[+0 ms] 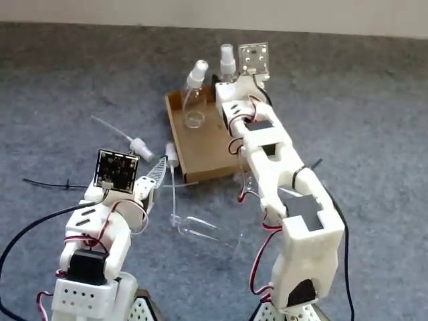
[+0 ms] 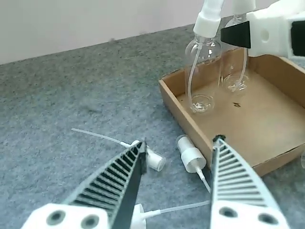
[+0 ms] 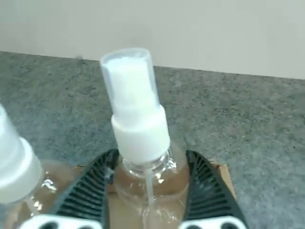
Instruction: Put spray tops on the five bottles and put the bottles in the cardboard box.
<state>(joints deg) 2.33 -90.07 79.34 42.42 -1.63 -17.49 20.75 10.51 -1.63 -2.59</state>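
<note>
Right jaws tight on bottle (image 3: 143,183) in cardboard box (image 1: 200,155); left jaws apart

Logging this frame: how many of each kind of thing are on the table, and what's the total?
Cardboard box: 1
Capped bottles standing in it: 2
Loose spray tops: 3
Bare bottles lying outside it: 1
Total: 7
A faint clear shape near the box is too unclear to count.
</note>
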